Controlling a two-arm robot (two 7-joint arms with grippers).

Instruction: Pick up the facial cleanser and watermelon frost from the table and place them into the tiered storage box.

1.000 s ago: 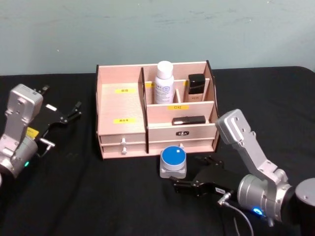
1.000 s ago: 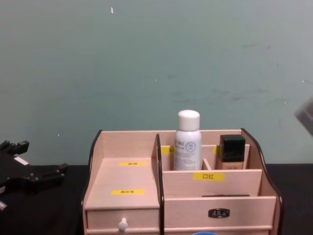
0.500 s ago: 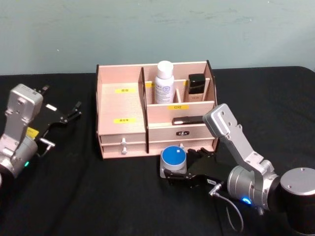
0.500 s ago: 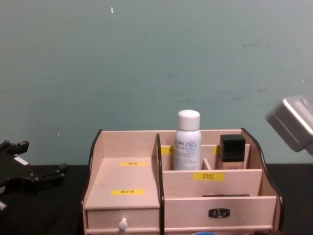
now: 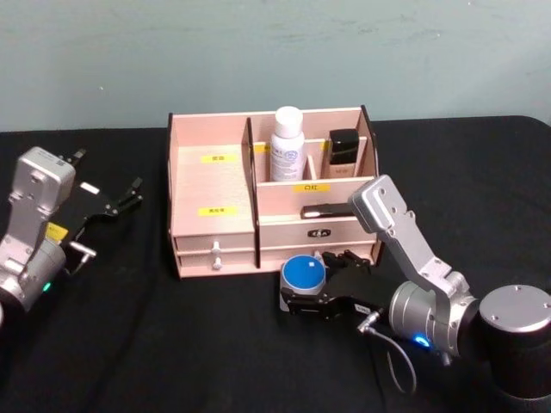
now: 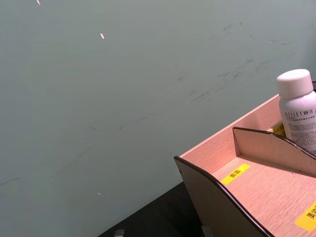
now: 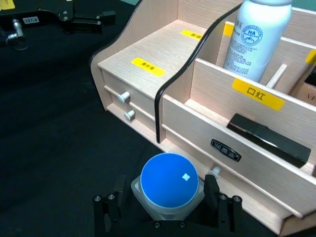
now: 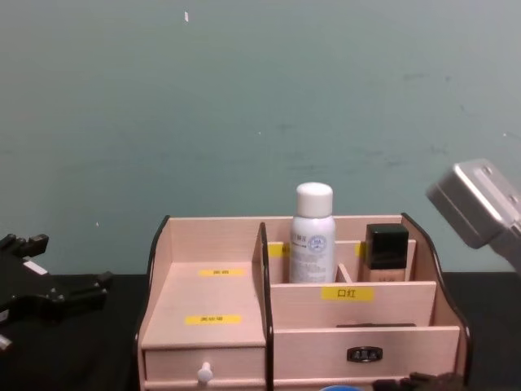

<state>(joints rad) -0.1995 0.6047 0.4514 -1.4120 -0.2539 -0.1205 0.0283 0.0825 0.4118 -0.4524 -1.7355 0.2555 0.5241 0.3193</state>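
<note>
The tiered storage box (image 5: 215,185) stands mid-table, also in the chest view (image 8: 203,297) and the right wrist view (image 7: 163,54). A white spray bottle (image 5: 287,144) stands upright in its back compartment; I cannot tell whether it is the facial cleanser or the watermelon frost. A square jar with a round blue lid (image 5: 303,275) sits on the table just before the box's drawers. My right gripper (image 5: 310,284) is open, one finger on each side of the jar (image 7: 169,183). My left gripper (image 5: 120,200) rests open at the far left.
A black-capped bottle (image 5: 343,153) stands in the back right compartment and a flat black case (image 7: 269,139) lies in the front tier. Black cloth covers the table (image 5: 129,344). A green wall rises close behind the box.
My right gripper has slid leftward along the table toward the box until its fingers flank the blue-lidded jar. The left arm and the box's contents have not moved.
</note>
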